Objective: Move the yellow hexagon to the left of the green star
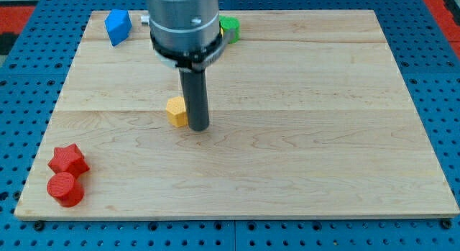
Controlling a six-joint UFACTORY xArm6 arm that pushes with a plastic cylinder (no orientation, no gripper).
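Note:
The yellow hexagon (pixel 176 111) lies on the wooden board a little left of centre. My tip (pixel 199 128) rests on the board right against the hexagon's right side. The green star (pixel 230 28) sits near the view's top edge, partly hidden behind the arm's grey body. The hexagon lies below and to the left of the star.
A blue block (pixel 118 26) sits at the view's top left. A red star (pixel 68 160) and a red cylinder (pixel 65 189) lie together at the bottom left corner. The wooden board (pixel 302 136) is ringed by a blue pegboard surface.

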